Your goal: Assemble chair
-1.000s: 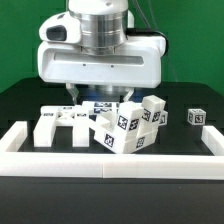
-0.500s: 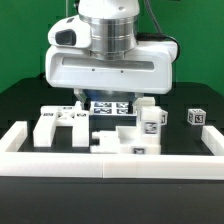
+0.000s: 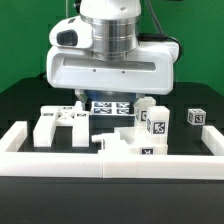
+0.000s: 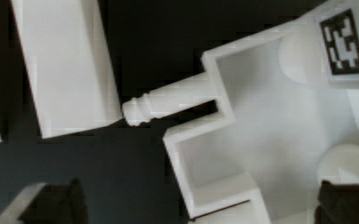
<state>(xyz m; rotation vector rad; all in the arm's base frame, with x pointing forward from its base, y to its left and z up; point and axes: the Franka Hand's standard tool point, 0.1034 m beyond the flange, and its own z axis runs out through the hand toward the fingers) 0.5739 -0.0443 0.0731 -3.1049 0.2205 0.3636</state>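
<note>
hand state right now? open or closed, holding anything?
Hand: open, fingers spread wide, nothing clamped between them; the white chair part lies loose below it.

Bright, even light from above washes out detail on the white chair parts [image 3: 60, 125] against the black table [image 3: 28, 100] with only soft shadows, while the close wrist view is blurred, its tag [image 4: 345, 45] smeared at the edge.

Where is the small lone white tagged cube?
Exterior view: the small white tagged plastic cube sits on the black table at the view's right, apart from the other chunky white chair parts, near the white border rail.
</note>
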